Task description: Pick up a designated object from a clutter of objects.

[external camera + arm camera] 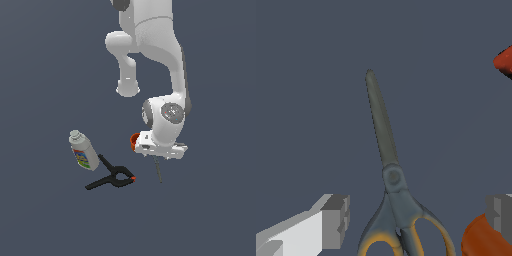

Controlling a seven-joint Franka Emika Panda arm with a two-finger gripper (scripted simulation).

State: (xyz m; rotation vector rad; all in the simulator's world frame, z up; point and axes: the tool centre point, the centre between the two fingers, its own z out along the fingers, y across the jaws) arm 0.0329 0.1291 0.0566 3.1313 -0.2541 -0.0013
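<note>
Exterior view, hidden: the arm's hand covers the gripper, so its fingers cannot be made out; of the scissors only the thin grey blades show, sticking out below the hand.
Exterior view, cup: the small orange cup is mostly hidden behind the hand; only a curved edge and a bit of its inside can be seen.
Exterior view, clutter: the white bottle lies tilted on the dark floor, capped, contents not visible; the black spring clamp lies just beside it, orange tip towards the scissors.
Wrist view, scissors: blades closed and lying flat; the yellow-orange loop handles are cut off by the frame edge.
Wrist view, gripper: fingers spread wide on either side of the handles, touching nothing.
Wrist view, cup: only part of the orange rim shows, partly behind one finger.
Wrist view, corner: a red-orange shape is cut off; probably the clamp's tip.
</note>
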